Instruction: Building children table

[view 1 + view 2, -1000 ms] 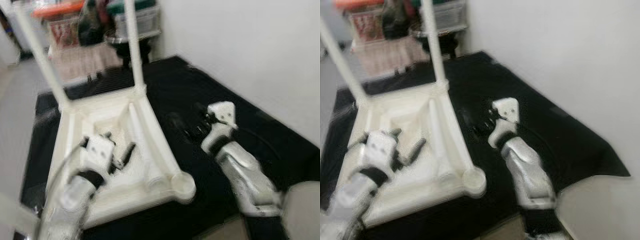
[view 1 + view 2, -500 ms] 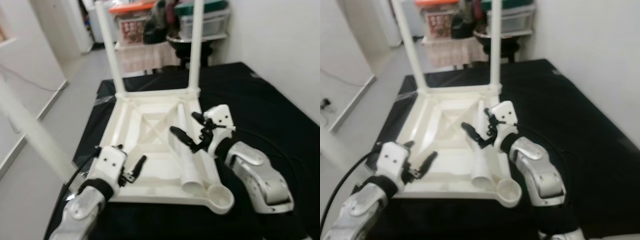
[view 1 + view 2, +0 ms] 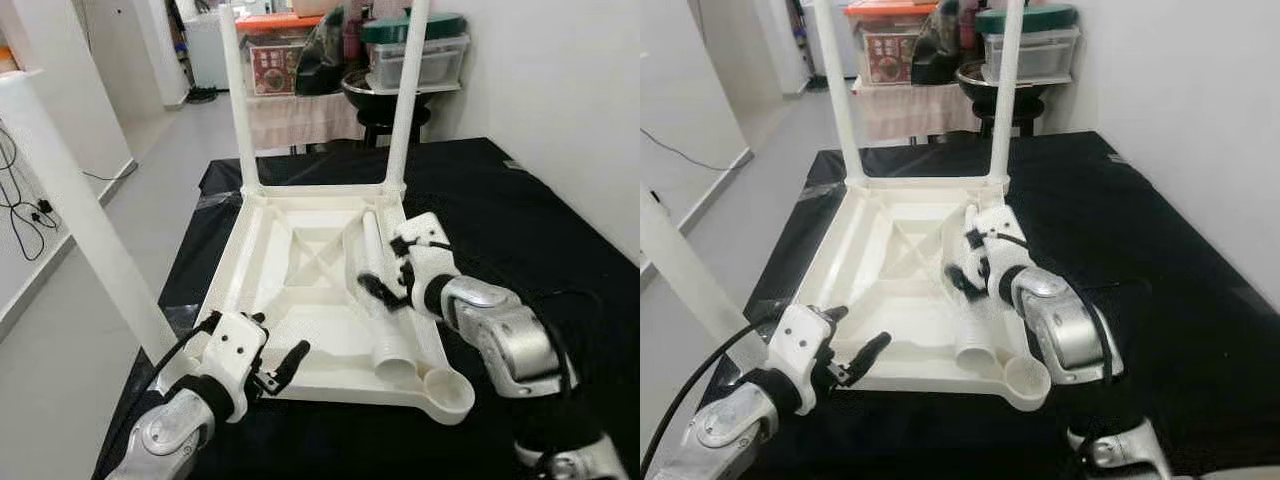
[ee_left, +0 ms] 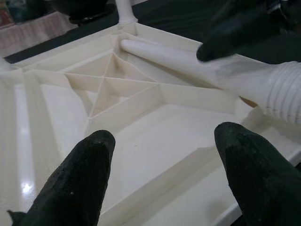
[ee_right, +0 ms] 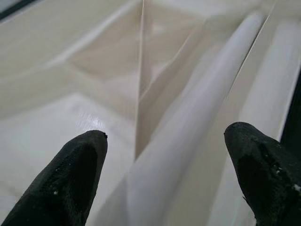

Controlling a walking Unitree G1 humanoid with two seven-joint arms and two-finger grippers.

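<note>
Black cloth-covered table beside a white wall, grey floor off to the robot's left, storage shelf (image 3: 330, 100) with plastic bins and a dark stool at the far end.

Upside-down white children's table (image 3: 300, 300) resting on the black cloth, ribbed underside facing up. Three legs screwed in and standing upright: two at the far corners (image 3: 238, 100) (image 3: 408, 95), one at the near left corner (image 3: 85, 220). Near right corner socket (image 3: 447, 392) open, round and unfilled.

Loose fourth leg (image 3: 378, 290) lying inside the upturned tabletop along its right edge, threaded end (image 4: 287, 96) pointing toward the empty socket, just short of it.

Right hand (image 3: 385, 290) reaching in from the right over the loose leg, roughly at its middle. Fingers spread wide, one to each side of the leg in the right wrist view (image 5: 164, 160); contact with the leg hard to confirm, no squeeze visible.

Left hand (image 3: 278, 368) poised at the near edge of the tabletop, between the near left leg and the loose leg. Fingers (image 4: 75, 183) parted wide, gripping nothing, pointing across the ribbed underside toward the loose leg and the right hand.
</note>
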